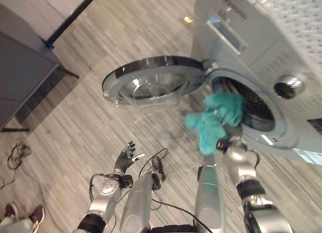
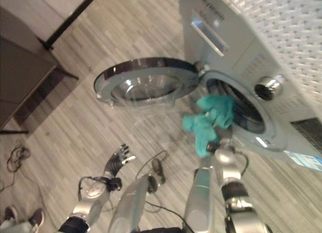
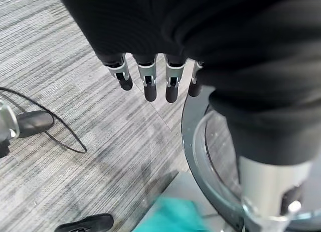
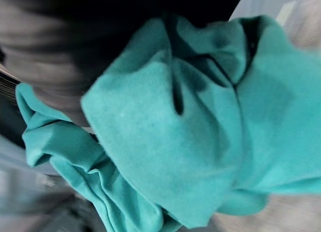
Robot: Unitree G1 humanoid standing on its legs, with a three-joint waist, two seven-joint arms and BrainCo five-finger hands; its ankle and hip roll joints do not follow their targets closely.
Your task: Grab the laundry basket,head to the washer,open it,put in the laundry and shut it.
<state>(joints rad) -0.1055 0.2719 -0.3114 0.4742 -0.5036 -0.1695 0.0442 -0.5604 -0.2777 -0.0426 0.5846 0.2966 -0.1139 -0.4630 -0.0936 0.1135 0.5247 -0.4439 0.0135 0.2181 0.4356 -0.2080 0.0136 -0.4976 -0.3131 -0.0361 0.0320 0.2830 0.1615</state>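
**Teal cloth at the washer mouth**

The washer (image 1: 261, 47) fills the upper right of the eye views, its front tilted toward the wood floor (image 1: 75, 127). Its round door (image 1: 151, 84) is swung wide open to the left, glass facing up, hinged beside the drum opening (image 1: 251, 109). A dark cabinet (image 1: 25, 82) stands at the far left. A teal cloth (image 1: 214, 120) hangs bunched at the lower rim of the opening, all of it still outside the drum. The right hand (image 1: 232, 148) is closed on the cloth, holding it; in its wrist view the cloth (image 4: 200, 132) covers the fingers. The left hand (image 1: 125, 158) hangs free over the floor, well left of the washer, fingers (image 3: 149, 86) straight and slightly spread, holding nothing
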